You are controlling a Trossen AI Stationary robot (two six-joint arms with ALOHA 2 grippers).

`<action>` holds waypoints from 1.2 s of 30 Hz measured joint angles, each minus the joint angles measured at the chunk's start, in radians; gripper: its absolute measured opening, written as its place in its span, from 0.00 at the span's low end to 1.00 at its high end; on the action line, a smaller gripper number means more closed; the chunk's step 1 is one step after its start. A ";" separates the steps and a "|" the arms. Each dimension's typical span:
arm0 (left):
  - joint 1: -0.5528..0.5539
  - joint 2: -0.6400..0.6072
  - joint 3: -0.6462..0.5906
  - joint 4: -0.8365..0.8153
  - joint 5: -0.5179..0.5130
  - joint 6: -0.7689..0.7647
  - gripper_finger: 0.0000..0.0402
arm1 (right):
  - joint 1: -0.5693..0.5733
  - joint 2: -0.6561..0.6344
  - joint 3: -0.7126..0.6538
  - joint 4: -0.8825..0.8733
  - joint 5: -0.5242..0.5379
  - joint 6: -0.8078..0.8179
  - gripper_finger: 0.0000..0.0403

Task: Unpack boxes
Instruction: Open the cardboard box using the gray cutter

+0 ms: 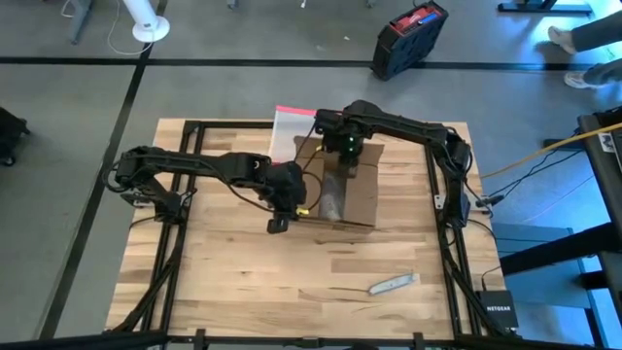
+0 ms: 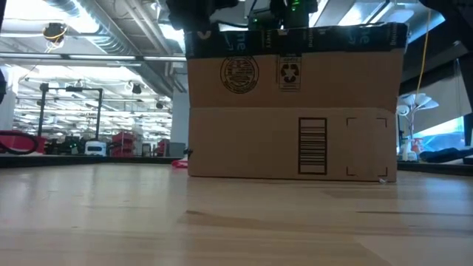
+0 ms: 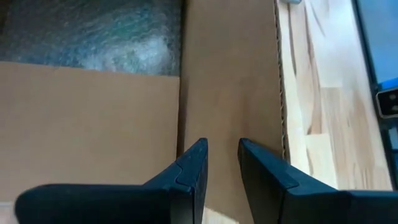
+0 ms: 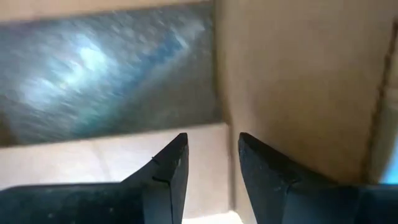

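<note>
Brown cardboard box [image 1: 348, 187] sits mid-table, top open, both my grippers at it.

My left gripper [image 3: 222, 163] is at the box's edge on my left-arm side, pointing down. Fingers [image 3: 189, 171] are a narrow way apart w/ a cardboard flap [image 3: 230, 81] showing beyond the gap between them; the flap doesn't look pinched, but I can't tell for sure if the pads are touching it. Just ahead of the fingers: more brown flap, and beyond that a shiny bubble-wrap bundle [image 3: 93, 34] down inside the box. Bare wood table [image 3: 323, 112] shows off to one side of the flap.

My right gripper [image 4: 213, 163] hangs over the box's far side, fingers [image 4: 168, 171] a bit wider apart, nothing clearly betw. them. Directly ahead: the same bundle in the box, w/ an inner cardboard wall [image 4: 298, 87] close beside the fingers.

Low view: box front w/ barcode [image 2: 312, 146] and black tape strip [image 2: 295, 37] along the top; arms come down behind the top rim.

Clear pouch w/ pink edge [image 1: 289, 131] lies just beyond the box.
</note>
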State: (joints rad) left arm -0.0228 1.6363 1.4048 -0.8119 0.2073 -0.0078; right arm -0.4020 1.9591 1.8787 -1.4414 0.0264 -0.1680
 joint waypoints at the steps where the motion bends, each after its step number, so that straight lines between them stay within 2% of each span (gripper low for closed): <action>1: -0.003 0.000 -0.001 -0.004 -0.001 0.010 0.21 | -0.003 0.000 0.000 0.008 -0.019 0.006 0.33; 7: -0.015 -0.001 -0.023 -0.008 -0.010 0.031 0.21 | -0.009 0.002 -0.001 0.004 -0.032 0.009 0.33; 13: -0.020 0.000 -0.033 -0.004 -0.001 0.042 0.21 | -0.008 0.002 0.012 -0.057 0.041 -0.029 0.33; 20: -0.020 -0.003 -0.031 0.024 -0.008 0.060 0.21 | 0.008 0.001 0.173 -0.130 0.091 -0.027 0.33; 22: -0.016 -0.005 -0.029 0.036 -0.012 0.068 0.21 | 0.012 0.001 0.225 -0.151 0.075 -0.042 0.33; 26: -0.011 -0.006 -0.028 0.040 -0.013 0.070 0.21 | 0.037 0.002 0.268 -0.149 -0.069 -0.046 0.33; 32: -0.015 -0.002 -0.029 0.025 0.015 0.070 0.21 | 0.095 0.002 0.224 -0.123 -0.487 -0.042 0.33; 36: -0.022 0.003 -0.044 -0.048 0.058 0.042 0.21 | 0.149 -0.010 0.179 -0.100 -0.682 -0.096 0.33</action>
State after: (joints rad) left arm -0.0446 1.6395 1.3609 -0.8594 0.2653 0.0341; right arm -0.2527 1.9491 2.0574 -1.5413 -0.6554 -0.2639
